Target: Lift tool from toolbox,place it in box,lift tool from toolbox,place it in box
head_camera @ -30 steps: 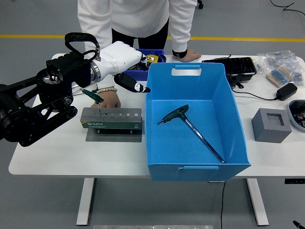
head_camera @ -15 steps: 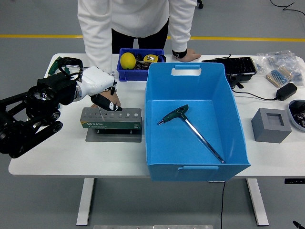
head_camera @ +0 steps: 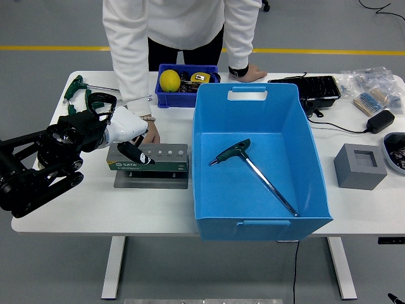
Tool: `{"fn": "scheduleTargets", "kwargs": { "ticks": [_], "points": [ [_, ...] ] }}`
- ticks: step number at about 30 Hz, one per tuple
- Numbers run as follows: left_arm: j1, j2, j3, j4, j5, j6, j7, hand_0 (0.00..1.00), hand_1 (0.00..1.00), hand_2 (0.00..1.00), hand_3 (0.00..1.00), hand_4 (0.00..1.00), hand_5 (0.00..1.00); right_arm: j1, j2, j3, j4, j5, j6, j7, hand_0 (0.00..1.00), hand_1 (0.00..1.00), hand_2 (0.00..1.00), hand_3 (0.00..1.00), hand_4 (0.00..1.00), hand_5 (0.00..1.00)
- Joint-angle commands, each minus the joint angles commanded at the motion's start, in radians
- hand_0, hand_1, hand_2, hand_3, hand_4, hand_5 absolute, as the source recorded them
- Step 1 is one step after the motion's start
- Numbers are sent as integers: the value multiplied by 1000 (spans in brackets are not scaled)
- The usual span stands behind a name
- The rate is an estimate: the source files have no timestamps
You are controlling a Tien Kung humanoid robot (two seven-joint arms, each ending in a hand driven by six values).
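Observation:
The grey and green toolbox (head_camera: pixel 158 159) stands on a metal plate left of the big blue box (head_camera: pixel 258 101). My left hand (head_camera: pixel 138 151), white with black fingers, hangs over the toolbox's left end, fingers stretched down and forward, holding nothing I can see. It hides any tool standing there. A green T-handle wrench (head_camera: pixel 253 168) lies inside the blue box. A person's hand (head_camera: pixel 152 133) rests just behind the toolbox, close to my hand.
The person stands at the far side, the other hand (head_camera: pixel 245 73) on the table behind the blue box. Green-handled tools (head_camera: pixel 77 85) lie at the far left. A small blue bin (head_camera: pixel 182 100) with a yellow ball, a grey block (head_camera: pixel 359 166) and cables sit at the back and right.
My left arm swung down and left from above the small bin, and the hand has lowered onto the toolbox's left end. The green tool seen standing there is now hidden.

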Motion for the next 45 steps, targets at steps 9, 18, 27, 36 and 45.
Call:
{"fn": "scheduleTargets", "kwargs": {
  "ticks": [9,18,27,36,45],
  "points": [
    [-4,-7,3,26,62,7,-1,737,582,490,374,898,892,2,1,-7,0,6,1,1,732,667,716,650,912,804],
    [-8,-7,7,47,85,0,-2,740,568,461,340,894,902,2,-1,-9,0,7,0,2,732,667,716,651,912,803],
    [-6,-8,25,49,83,-8,-4,731,479,374,260,887,915,1,0,-11,0,10,1,4,732,667,716,651,912,803],
    [-7,-7,25,49,94,9,-16,697,364,282,212,886,914,0,0,-10,0,9,1,3,732,667,716,651,912,803],
    [-7,-4,22,51,95,35,-34,584,210,179,159,884,918,0,-3,-15,0,12,1,6,731,666,716,651,912,802]
  ]
}}
